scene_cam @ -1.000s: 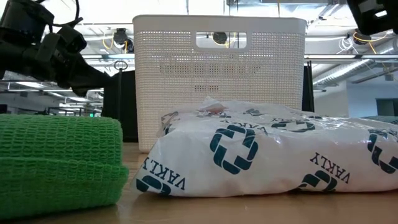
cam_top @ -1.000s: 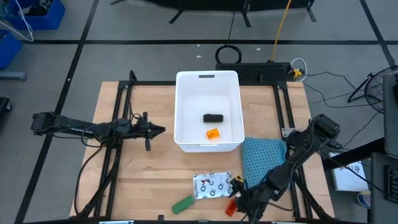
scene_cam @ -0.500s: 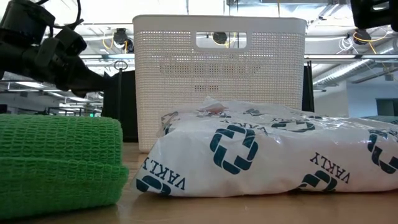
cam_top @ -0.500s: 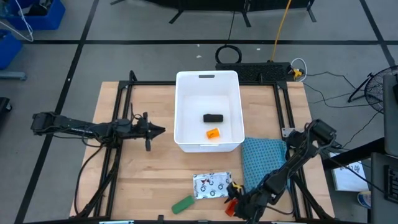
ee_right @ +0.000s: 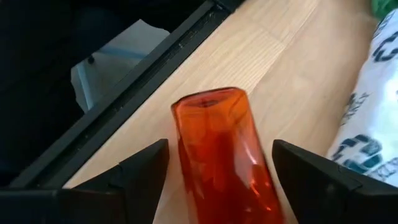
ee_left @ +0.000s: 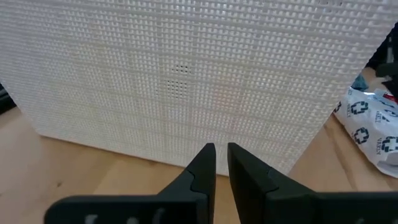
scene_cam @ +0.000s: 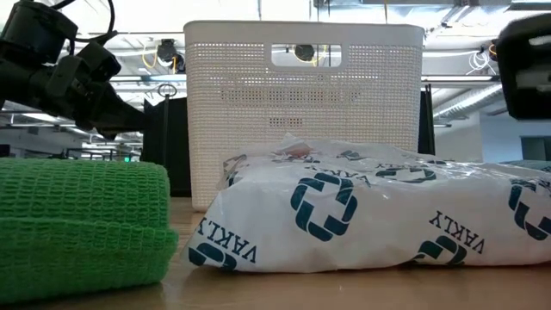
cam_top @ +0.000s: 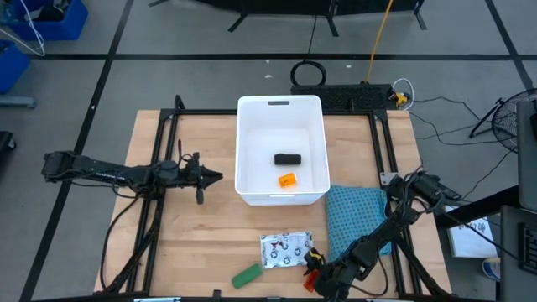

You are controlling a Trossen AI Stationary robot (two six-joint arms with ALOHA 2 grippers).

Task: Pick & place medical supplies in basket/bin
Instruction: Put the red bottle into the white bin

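Observation:
The white bin (cam_top: pixel 281 195) stands mid-table and holds a black piece (cam_top: pixel 288 158) and an orange piece (cam_top: pixel 287 179). Near the table's near edge lie the white printed pouch (cam_top: pixel 285 249), a green piece (cam_top: pixel 247 274) and an orange-red bottle (cam_top: pixel 310 281). In the right wrist view the bottle (ee_right: pixel 221 143) lies on its side on the wood, and my right gripper (ee_right: pixel 219 149) is open with one finger on either side of it, gaps showing. My left gripper (cam_top: pixel 214 176) hovers shut left of the bin, pointing at its wall (ee_left: pixel 186 74).
A teal cloth (cam_top: pixel 357 214) lies right of the pouch, under my right arm. A black frame rail (ee_right: pixel 149 99) runs along the table edge close beside the bottle. In the low view the green piece (scene_cam: pixel 82 220) and pouch (scene_cam: pixel 370 215) sit in front of the bin (scene_cam: pixel 301 103).
My right arm has come down and drawn toward the table's near edge, bringing its gripper lower over the orange-red bottle. The items on the table have stayed in place.

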